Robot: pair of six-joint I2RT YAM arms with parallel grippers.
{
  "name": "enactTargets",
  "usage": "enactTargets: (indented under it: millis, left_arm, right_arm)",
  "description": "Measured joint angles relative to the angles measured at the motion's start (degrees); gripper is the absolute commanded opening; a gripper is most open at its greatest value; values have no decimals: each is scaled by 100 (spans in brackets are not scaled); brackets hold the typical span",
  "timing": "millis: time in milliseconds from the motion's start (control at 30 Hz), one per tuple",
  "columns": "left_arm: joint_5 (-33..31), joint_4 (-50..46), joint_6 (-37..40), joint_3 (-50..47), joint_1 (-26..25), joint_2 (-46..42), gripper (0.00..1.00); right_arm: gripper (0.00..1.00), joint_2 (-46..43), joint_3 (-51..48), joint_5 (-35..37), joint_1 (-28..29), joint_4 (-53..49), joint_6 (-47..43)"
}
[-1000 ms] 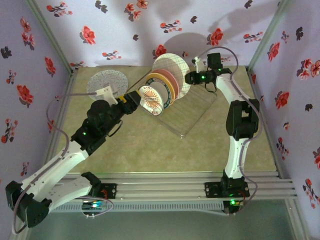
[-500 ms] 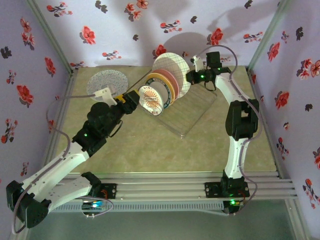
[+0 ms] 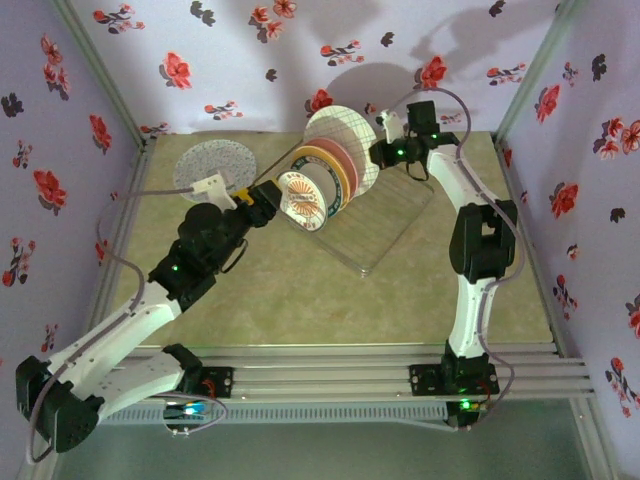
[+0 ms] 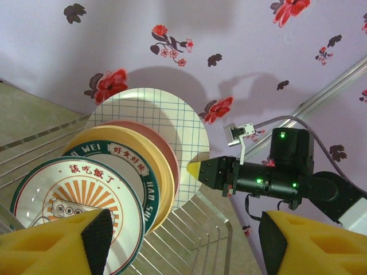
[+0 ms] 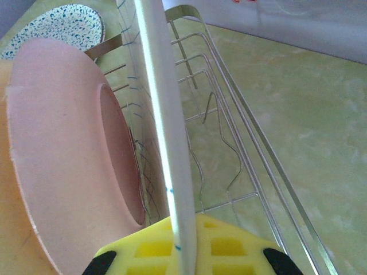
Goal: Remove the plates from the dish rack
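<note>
Several plates stand on edge in the metal wire dish rack (image 3: pixel 390 225). Rearmost is the white grid plate (image 3: pixel 345 140), then a pink plate (image 5: pixel 63 143), an orange-tan one (image 4: pixel 156 166), a green-rimmed one (image 4: pixel 123 156), and the small sunburst plate (image 3: pixel 303 198) in front. My right gripper (image 3: pixel 381 152) is shut on the grid plate's (image 5: pixel 163 114) rim, its yellow pad (image 5: pixel 241 246) pressed to the plate. My left gripper (image 3: pixel 264 200) is open at the sunburst plate's (image 4: pixel 69 197) left side, and one yellow finger (image 4: pixel 57 243) overlaps that plate's face.
A speckled plate (image 3: pixel 214 163) lies flat on the table at the back left, also seen past the pink plate as a speckled plate (image 5: pixel 57 26). The rack's wire ribs (image 5: pixel 229 143) run under the plates. Floral walls close in on three sides.
My right gripper has shut on the grid plate's rim. My left arm has crept slightly toward the sunburst plate, still open.
</note>
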Motion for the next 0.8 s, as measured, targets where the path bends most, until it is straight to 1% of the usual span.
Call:
enactTargets:
  millis: [267, 467, 567, 633, 800]
  left_arm:
    - [0, 35, -2, 2, 0, 72, 80]
    - [2, 35, -2, 7, 0, 138, 83]
    - [2, 44, -7, 28, 0, 160, 87]
    - [7, 48, -22, 57, 0, 181, 91]
    - [28, 13, -153, 258, 0, 352, 97]
  right_arm:
    - [0, -415, -2, 474, 81, -101, -103]
    - [0, -960, -105, 831, 81, -57, -103]
    - [0, -1222, -192, 977, 81, -46, -103]
    - [0, -1377, -254, 1095, 81, -28, -101]
    - [0, -1746, -437, 1458, 79, 48, -57]
